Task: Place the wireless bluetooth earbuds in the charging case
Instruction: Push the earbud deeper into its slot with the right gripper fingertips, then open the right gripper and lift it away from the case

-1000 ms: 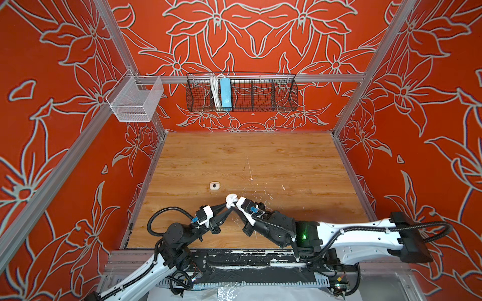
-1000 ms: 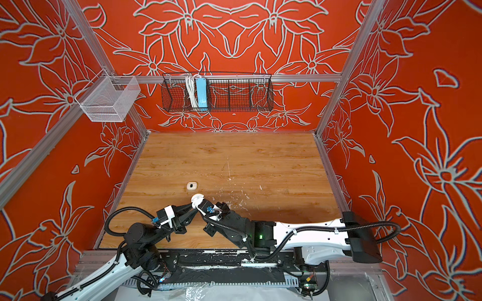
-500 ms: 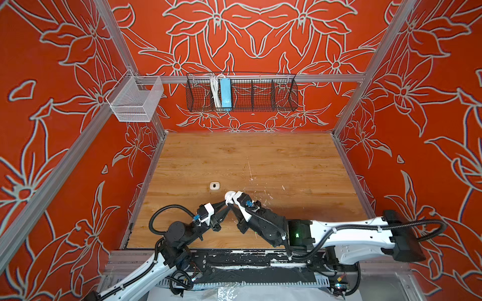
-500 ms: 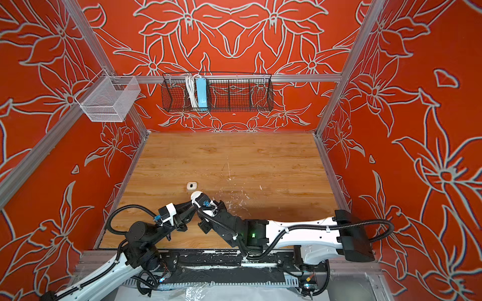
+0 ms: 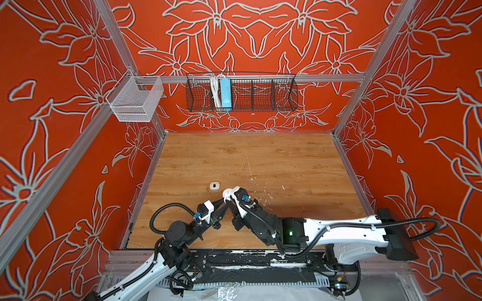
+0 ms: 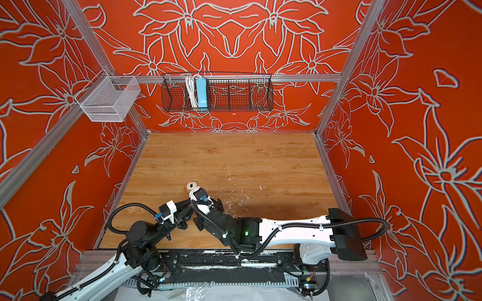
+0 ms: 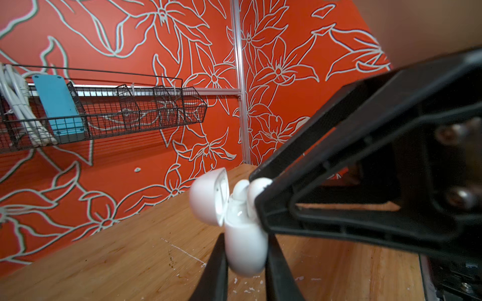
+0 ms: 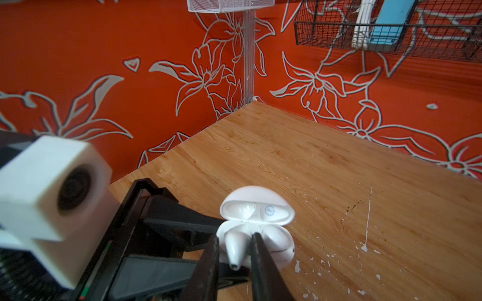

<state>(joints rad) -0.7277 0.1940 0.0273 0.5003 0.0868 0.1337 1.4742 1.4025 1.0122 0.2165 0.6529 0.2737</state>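
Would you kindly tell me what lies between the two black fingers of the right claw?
A glossy white earbud, partly in the open round white charging case held by the left claw; the right wrist view shows it.

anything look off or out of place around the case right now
One earbud stands stem-out of the open charging case, not seated, between the fingers of the right gripper. White flecks are scattered on the wood table beside it. Nothing else stands out.
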